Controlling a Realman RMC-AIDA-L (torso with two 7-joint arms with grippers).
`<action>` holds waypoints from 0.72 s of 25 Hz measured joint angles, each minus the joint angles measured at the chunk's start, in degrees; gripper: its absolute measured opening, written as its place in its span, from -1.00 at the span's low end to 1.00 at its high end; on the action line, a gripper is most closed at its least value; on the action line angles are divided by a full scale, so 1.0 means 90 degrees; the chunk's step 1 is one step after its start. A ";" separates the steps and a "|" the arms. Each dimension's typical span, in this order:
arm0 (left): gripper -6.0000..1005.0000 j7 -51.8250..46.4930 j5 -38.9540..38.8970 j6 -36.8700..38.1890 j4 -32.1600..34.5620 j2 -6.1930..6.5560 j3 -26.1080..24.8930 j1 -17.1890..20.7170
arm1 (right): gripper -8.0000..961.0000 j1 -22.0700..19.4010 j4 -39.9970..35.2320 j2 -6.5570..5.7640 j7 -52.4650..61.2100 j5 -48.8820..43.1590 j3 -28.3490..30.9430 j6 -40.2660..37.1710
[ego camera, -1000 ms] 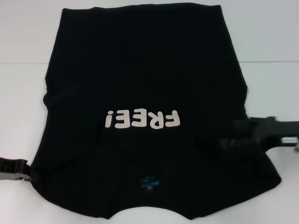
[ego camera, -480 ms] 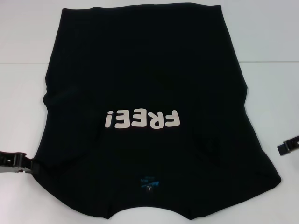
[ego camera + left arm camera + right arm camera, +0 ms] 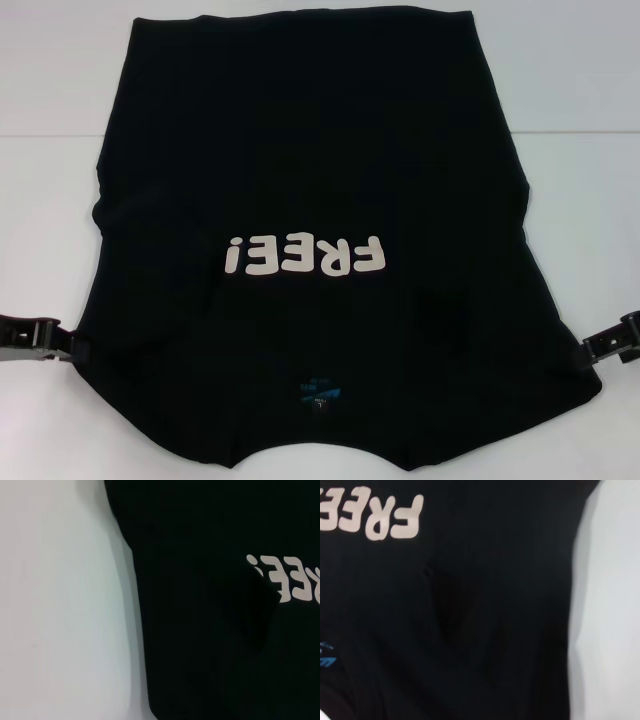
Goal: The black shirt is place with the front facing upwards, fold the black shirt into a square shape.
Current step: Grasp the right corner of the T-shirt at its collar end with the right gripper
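Note:
The black shirt (image 3: pixel 310 150) lies spread flat on the white table (image 3: pixel 50 100), front up. Its white "FREE!" lettering (image 3: pixel 305 256) reads upside down from the head view, and the blue neck label (image 3: pixel 320 390) is near the front edge. My left gripper (image 3: pixel 62 345) sits low at the shirt's left sleeve edge. My right gripper (image 3: pixel 598 347) is at the right sleeve edge. The left wrist view shows the shirt's side border (image 3: pixel 210 645) and part of the lettering (image 3: pixel 287 577). In the right wrist view are black shirt cloth (image 3: pixel 470 630), the lettering (image 3: pixel 375 517) and a bit of the label (image 3: pixel 326 655).
Bare white tabletop (image 3: pixel 580 80) flanks the shirt on both sides and behind it. The shirt's collar end lies flat near the picture's front edge. A shallow crease (image 3: pixel 440 310) marks the cloth right of the label.
My right gripper left the shirt's right part, swung out past the edge, and now sits lower at the right sleeve edge. The left gripper has risen slightly at the left edge.

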 joint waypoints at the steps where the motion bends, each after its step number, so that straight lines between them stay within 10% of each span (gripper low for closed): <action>1: -0.91 0.0000 -0.0001 0.0000 -0.0006 0.0000 0.0000 -0.0010 | 0.65 0.0006 0.0035 0.0021 -0.0019 -0.0003 -0.0002 0.0040; 18: -0.91 0.0001 -0.0001 -0.0006 -0.0022 0.0000 0.0001 -0.0077 | 0.65 0.0016 0.0502 0.0138 -0.0093 -0.0012 -0.0142 0.0428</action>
